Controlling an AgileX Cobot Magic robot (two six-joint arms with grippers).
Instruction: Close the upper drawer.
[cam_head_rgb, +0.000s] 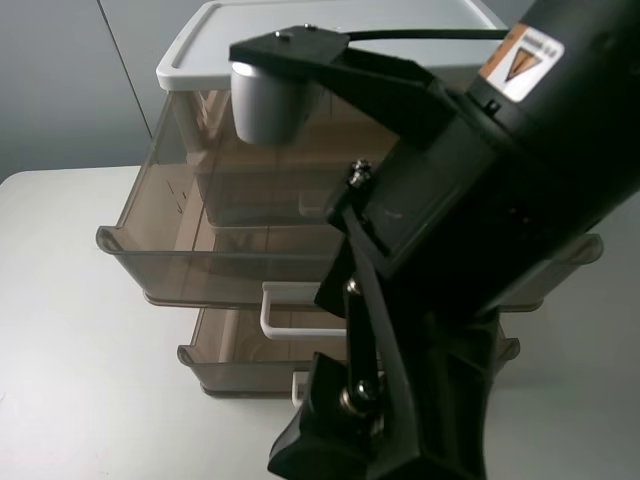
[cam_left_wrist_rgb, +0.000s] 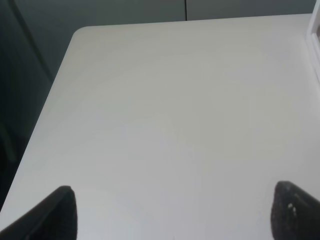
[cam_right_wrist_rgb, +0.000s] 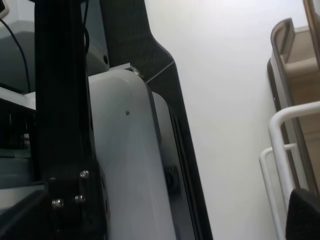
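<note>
The upper drawer (cam_head_rgb: 170, 245) stood pulled out awaiting a push, the right hand (cam_right_wrist_rgb: 302, 215), grip impossible to tell, near its white handle (cam_head_rgb: 285, 312), the left hand (cam_left_wrist_rgb: 172, 215) spread idle.

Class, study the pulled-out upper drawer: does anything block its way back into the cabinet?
Nothing visible does. The upper drawer shows nothing sticking up above its walls. The black arm hides the drawer's right half, so that side cannot be checked.
</note>
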